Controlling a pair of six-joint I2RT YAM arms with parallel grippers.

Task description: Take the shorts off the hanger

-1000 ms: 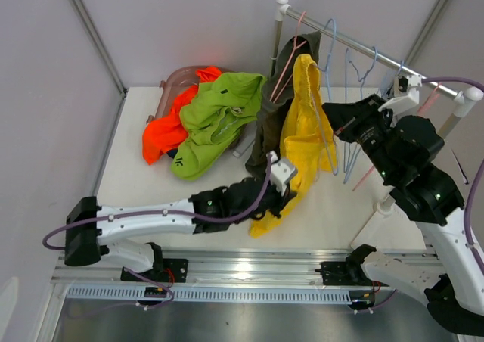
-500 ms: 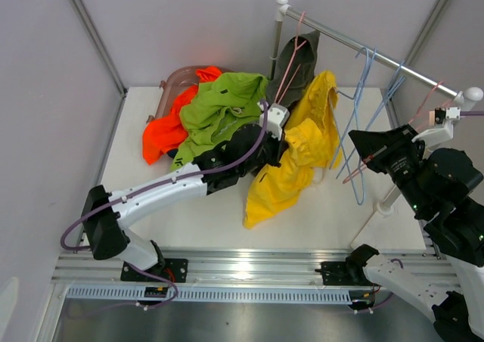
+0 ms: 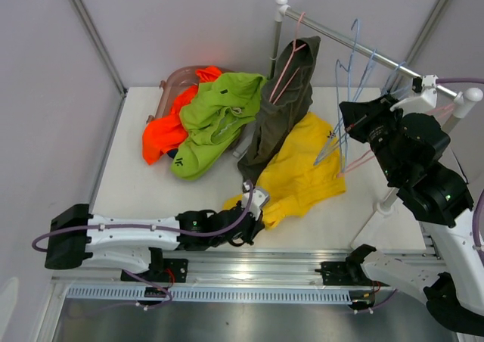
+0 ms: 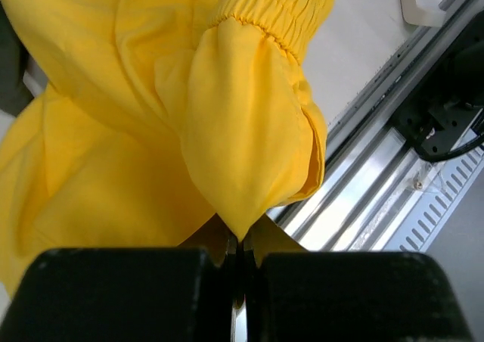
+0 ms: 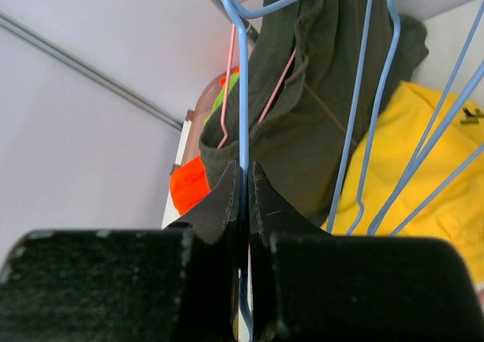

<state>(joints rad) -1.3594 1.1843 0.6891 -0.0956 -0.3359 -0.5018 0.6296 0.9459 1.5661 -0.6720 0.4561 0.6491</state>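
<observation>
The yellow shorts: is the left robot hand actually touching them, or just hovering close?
Touching. In the left wrist view the left gripper is shut on a pinched fold of the yellow shorts; the fabric runs straight into the closed jaws.

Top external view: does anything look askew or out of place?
The empty blue hangers hang splayed and tilted on the rail; the right pincer is shut on one, holding it askew.

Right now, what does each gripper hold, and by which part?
Left gripper: the soft yellow fabric shorts, by a fold. Right gripper: a thin blue wire hanger, by its straight wire.
</observation>
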